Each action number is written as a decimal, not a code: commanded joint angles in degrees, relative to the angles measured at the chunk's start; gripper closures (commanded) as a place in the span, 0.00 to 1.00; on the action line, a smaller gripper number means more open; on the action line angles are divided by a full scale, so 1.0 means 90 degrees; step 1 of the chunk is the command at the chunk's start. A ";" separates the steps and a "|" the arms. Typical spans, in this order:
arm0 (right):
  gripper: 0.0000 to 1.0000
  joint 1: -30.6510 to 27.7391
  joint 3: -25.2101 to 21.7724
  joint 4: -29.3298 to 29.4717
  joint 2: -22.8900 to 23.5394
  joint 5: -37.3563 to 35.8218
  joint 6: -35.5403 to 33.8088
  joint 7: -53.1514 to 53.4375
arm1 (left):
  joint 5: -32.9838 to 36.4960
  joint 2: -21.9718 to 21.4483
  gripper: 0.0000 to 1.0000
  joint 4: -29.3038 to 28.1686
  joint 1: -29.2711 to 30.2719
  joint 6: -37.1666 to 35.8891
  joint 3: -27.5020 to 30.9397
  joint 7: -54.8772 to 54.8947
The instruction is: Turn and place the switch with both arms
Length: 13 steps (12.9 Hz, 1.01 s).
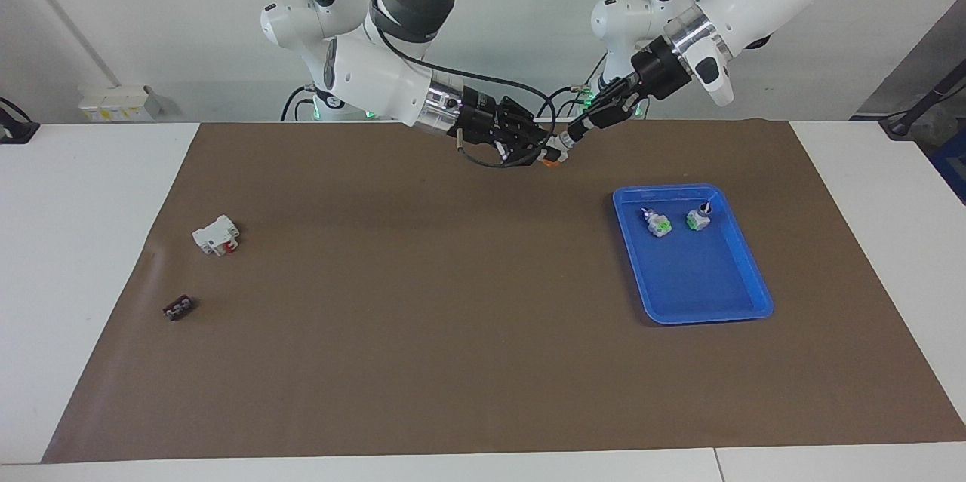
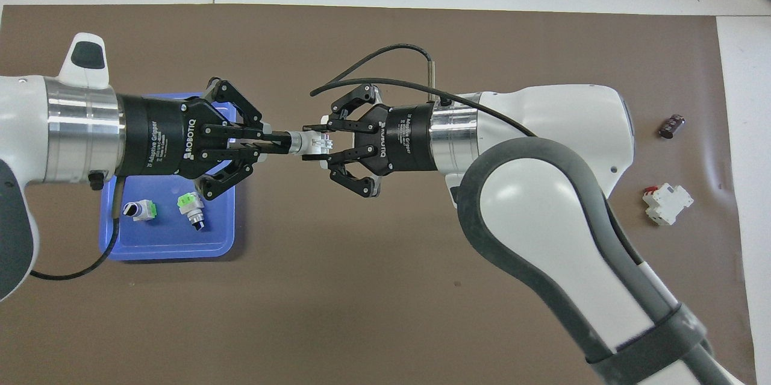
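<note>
The switch (image 2: 308, 143), white-bodied with a black knob end, hangs in the air between my two grippers, over the middle of the brown mat. Its orange part shows in the facing view (image 1: 555, 158). My left gripper (image 2: 288, 143) is shut on the black knob end; in the facing view it (image 1: 570, 136) reaches in from the left arm's side. My right gripper (image 2: 316, 143) is closed around the white body and also shows in the facing view (image 1: 545, 148). The two grippers face each other, tip to tip.
A blue tray (image 1: 702, 286) (image 2: 162, 240) toward the left arm's end holds two white switches with green parts (image 1: 656, 223) (image 1: 698, 218). Toward the right arm's end lie a white block with red parts (image 1: 216, 235) (image 2: 667, 203) and a small dark component (image 1: 178, 308) (image 2: 671, 126).
</note>
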 commanded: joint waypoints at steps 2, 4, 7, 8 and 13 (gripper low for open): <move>1.00 -0.0022 0.0006 -0.0124 -0.0212 0.0169 -0.0007 -0.0031 | 0.0105 -0.0194 1.00 -0.0453 0.0170 0.0679 0.0069 -0.1991; 1.00 -0.0022 0.0006 -0.0124 -0.0231 0.0169 -0.0007 -0.0012 | 0.0543 -0.0174 1.00 -0.0443 0.0200 0.0748 0.0069 -0.3407; 1.00 -0.0022 0.0006 -0.0124 -0.0251 0.0169 -0.0007 -0.0002 | 0.0819 -0.0145 1.00 -0.0453 0.0210 0.1021 0.0069 -0.5021; 1.00 -0.0022 0.0006 -0.0124 -0.0251 0.0169 -0.0007 -0.0002 | 0.0829 -0.0145 1.00 -0.0453 0.0210 0.1022 0.0069 -0.5373; 1.00 -0.0022 0.0006 -0.0124 -0.0251 0.0169 -0.0007 -0.0002 | 0.1610 -0.0116 1.00 -0.0443 0.0142 0.1168 0.0060 -0.7533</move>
